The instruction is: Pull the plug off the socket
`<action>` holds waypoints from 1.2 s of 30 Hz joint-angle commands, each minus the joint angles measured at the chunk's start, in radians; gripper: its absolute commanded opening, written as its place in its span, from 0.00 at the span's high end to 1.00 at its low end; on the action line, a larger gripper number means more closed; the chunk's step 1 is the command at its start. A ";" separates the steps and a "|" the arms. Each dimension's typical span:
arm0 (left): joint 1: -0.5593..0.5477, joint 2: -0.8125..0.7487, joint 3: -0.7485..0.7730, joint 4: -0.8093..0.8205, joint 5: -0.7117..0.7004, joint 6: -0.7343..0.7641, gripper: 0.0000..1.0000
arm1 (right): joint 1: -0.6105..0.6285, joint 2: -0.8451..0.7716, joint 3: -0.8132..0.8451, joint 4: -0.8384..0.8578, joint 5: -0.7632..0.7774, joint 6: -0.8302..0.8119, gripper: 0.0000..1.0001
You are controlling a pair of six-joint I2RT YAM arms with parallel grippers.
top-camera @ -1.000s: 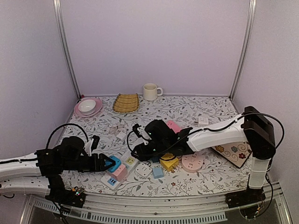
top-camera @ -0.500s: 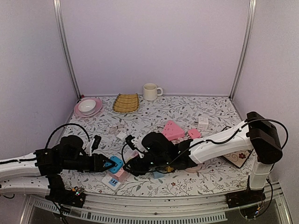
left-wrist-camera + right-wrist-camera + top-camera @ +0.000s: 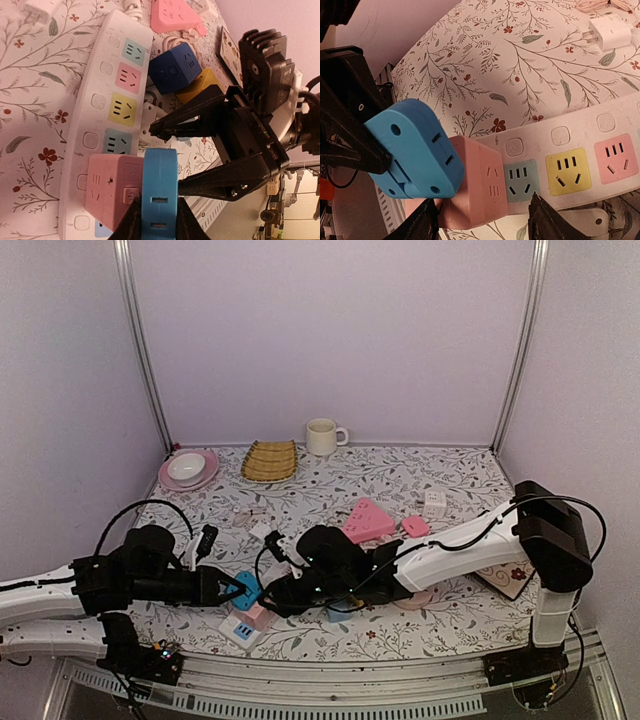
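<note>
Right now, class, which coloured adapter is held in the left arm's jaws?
The light blue adapter, pinched beside the pink cube; the navy cube and yellow cube lie free.

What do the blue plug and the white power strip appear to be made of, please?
The blue plug looks like moulded plastic, matte, with smooth rounded edges and even colour. The white power strip is probably plastic too: a smooth shell with coloured socket faces inset.
</note>
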 commanded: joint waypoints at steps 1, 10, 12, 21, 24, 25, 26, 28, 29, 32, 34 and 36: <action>-0.020 -0.003 0.025 0.034 0.017 0.019 0.83 | -0.002 0.058 0.046 -0.060 0.022 0.005 0.36; -0.019 -0.002 0.025 0.081 0.041 0.018 1.00 | -0.001 0.071 0.054 -0.072 0.022 0.004 0.36; -0.019 -0.011 0.024 0.090 0.037 0.020 1.00 | -0.002 0.073 0.055 -0.077 0.024 0.005 0.36; -0.018 -0.073 0.002 0.176 0.055 0.013 1.00 | -0.002 0.074 0.055 -0.089 0.032 0.002 0.36; -0.017 -0.082 -0.006 0.203 0.064 0.008 1.00 | -0.002 0.076 0.055 -0.089 0.033 0.002 0.36; -0.017 -0.087 -0.011 0.214 0.066 0.005 1.00 | -0.002 0.076 0.055 -0.089 0.034 0.002 0.36; -0.018 -0.094 -0.015 0.225 0.070 0.002 1.00 | -0.002 0.076 0.054 -0.089 0.034 0.002 0.36; -0.015 -0.106 -0.024 0.250 0.077 -0.005 1.00 | -0.002 0.076 0.052 -0.090 0.036 0.002 0.36; -0.015 -0.113 -0.029 0.257 0.081 -0.008 1.00 | -0.002 0.076 0.051 -0.089 0.036 0.002 0.36; -0.012 -0.130 -0.037 0.259 0.078 -0.014 1.00 | -0.002 0.074 0.050 -0.091 0.035 0.004 0.36; -0.010 -0.139 -0.030 0.223 0.051 -0.013 1.00 | -0.002 0.071 0.051 -0.090 0.037 0.005 0.36; -0.009 -0.150 -0.020 0.178 -0.001 -0.007 1.00 | -0.002 0.067 0.050 -0.090 0.038 0.005 0.36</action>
